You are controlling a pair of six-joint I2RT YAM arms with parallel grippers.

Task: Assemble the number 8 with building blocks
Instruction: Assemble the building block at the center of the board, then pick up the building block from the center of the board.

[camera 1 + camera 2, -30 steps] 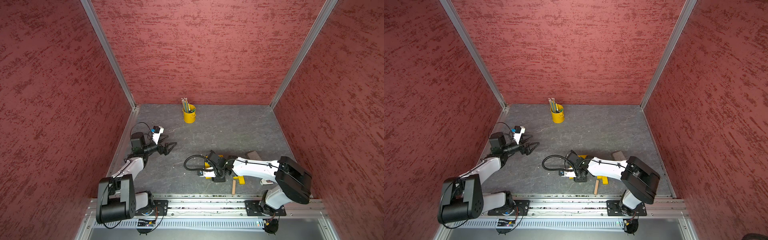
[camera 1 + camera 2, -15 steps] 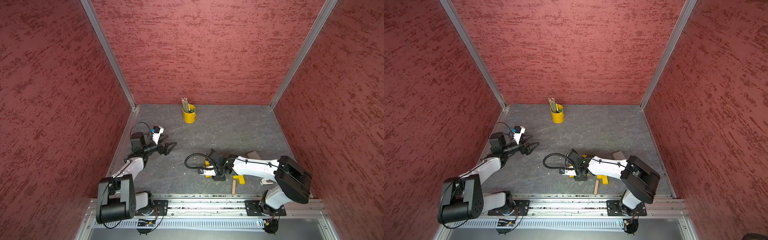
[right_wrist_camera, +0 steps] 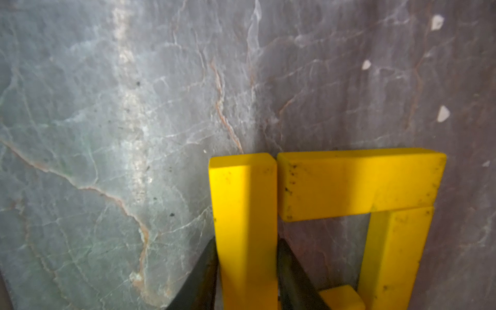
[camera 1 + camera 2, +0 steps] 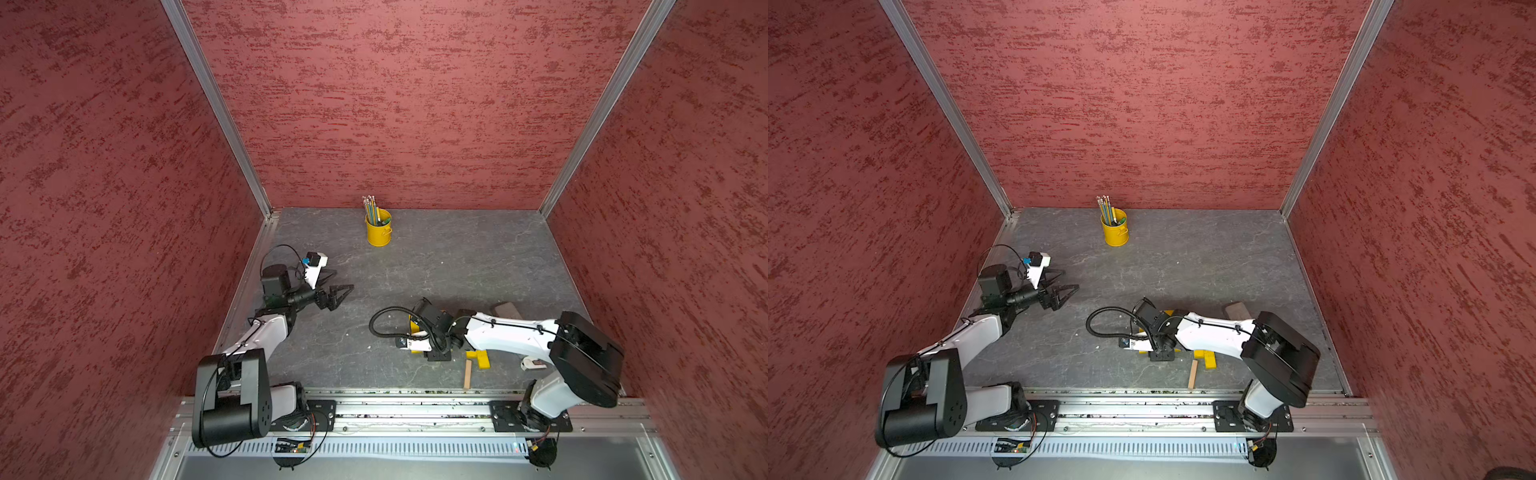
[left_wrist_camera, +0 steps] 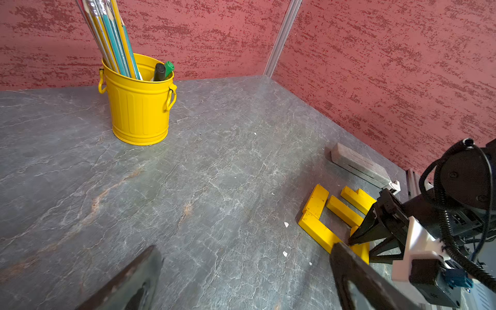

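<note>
The right gripper (image 3: 245, 243) is closed on a yellow plank (image 3: 243, 193), with one dark finger (image 3: 206, 271) against each long edge. The plank sits at the near right of the table (image 4: 436, 266), under the right arm, as part of the unfinished number 8 (image 5: 316, 233). Its end meets the end of a second plank (image 3: 357, 185) at a right angle with only a thin seam between them. A third plank (image 3: 394, 255) runs parallel to the held one from the second plank's other end, so three sides of a loop are in place. The wrist view is too close to show whether the held plank rests fully on the table or sits slightly raised. The tan plank (image 4: 468, 374) and a loose yellow block (image 4: 482, 360) lie just beside each other by the near edge, not yet placed. The left gripper (image 4: 338, 282) hangs at the left with its fingers spread wide and empty, well apart from the blocks. The main risk appears to lie in the release. One finger stands inside the loop, so an uneven or over-wide opening could push the plank sideways and open the seam. A finger that drags on the way out could tip the plank or turn the corner out of square. The right arm also lies low over the loose pieces, and a careless retreat could sweep them.
</note>
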